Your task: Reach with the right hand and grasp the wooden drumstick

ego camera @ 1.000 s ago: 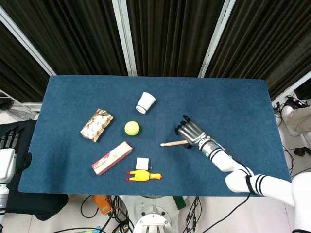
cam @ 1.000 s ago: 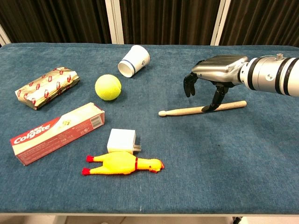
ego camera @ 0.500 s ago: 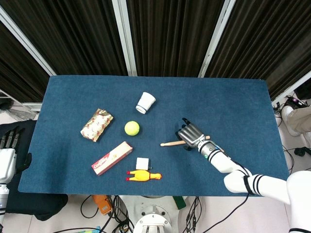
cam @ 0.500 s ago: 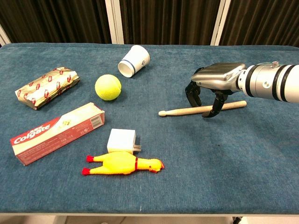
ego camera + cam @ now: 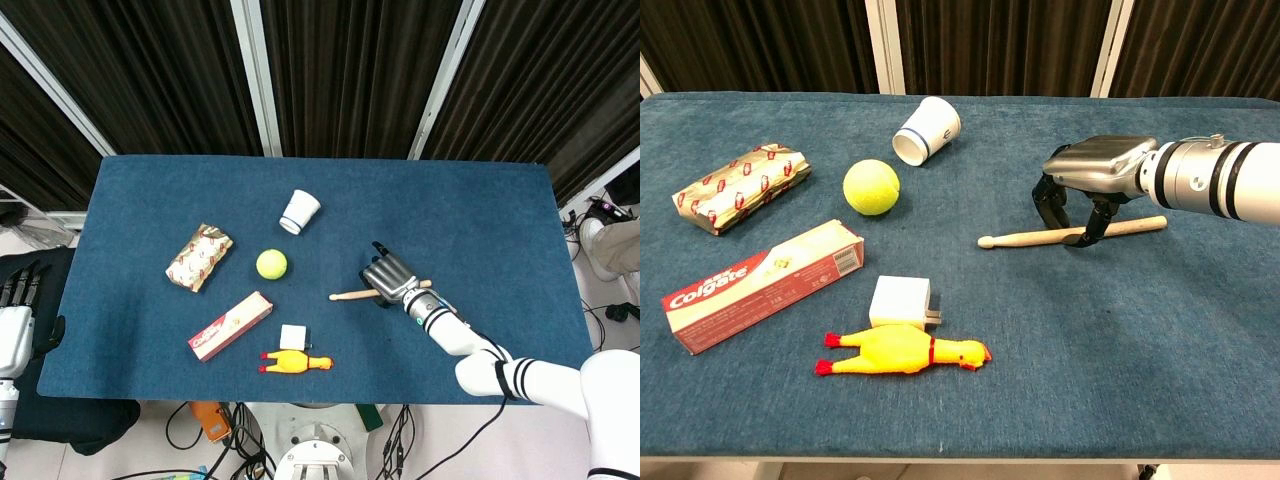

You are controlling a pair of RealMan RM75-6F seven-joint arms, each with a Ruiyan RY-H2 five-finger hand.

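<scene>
The wooden drumstick point(image 5: 1025, 238) lies flat on the blue tablecloth right of centre, its rounded tip pointing left; the head view shows the drumstick point(image 5: 348, 296) too. My right hand point(image 5: 1092, 178) arches over the stick's middle, palm down. Its fingers point(image 5: 1048, 205) curl down behind the stick and the thumb comes down across its front, but they have not closed around it. The right hand point(image 5: 390, 274) hides the shaft's middle in the head view. My left hand point(image 5: 20, 300) hangs off the table's left edge, fingers apart and holding nothing.
A tipped paper cup point(image 5: 928, 130) and a tennis ball point(image 5: 871, 187) lie left of the hand. Further left are a wrapped packet point(image 5: 740, 186) and a toothpaste box point(image 5: 765, 285). A white charger point(image 5: 901, 301) and a yellow rubber chicken point(image 5: 902, 352) sit near the front.
My right hand has sunk lower over the drumstick, and its fingers have curled in closer around the shaft. The stick has stayed where it was. The left hand has not moved.
</scene>
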